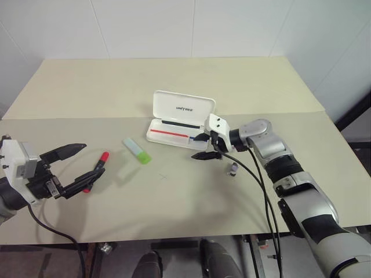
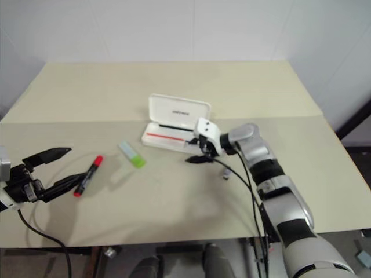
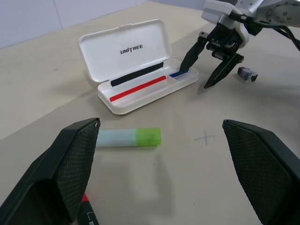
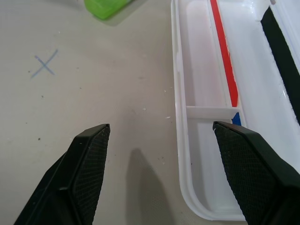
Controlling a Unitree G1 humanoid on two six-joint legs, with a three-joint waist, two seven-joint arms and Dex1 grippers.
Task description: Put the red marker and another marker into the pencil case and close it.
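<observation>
The white pencil case (image 1: 183, 108) lies open at mid-table, lid upright, red, blue and black stripes in its tray and nothing else in it. The red marker (image 2: 88, 175), black with a red cap, lies on the table at the left. The other marker (image 1: 137, 150), a mint highlighter with a lime cap, rests between the red marker and the case. My left gripper (image 1: 94, 158) is open and holds nothing, its lower finger just over the red marker. My right gripper (image 1: 194, 148) is open at the case's right end, one finger over the tray (image 4: 201, 93), the other over the table.
A small dark grey bit (image 1: 233, 169) lies by my right wrist. A pencilled cross (image 4: 44, 63) marks the table in front of the case. The table's far half and right side are bare. The near edge runs just below both arms.
</observation>
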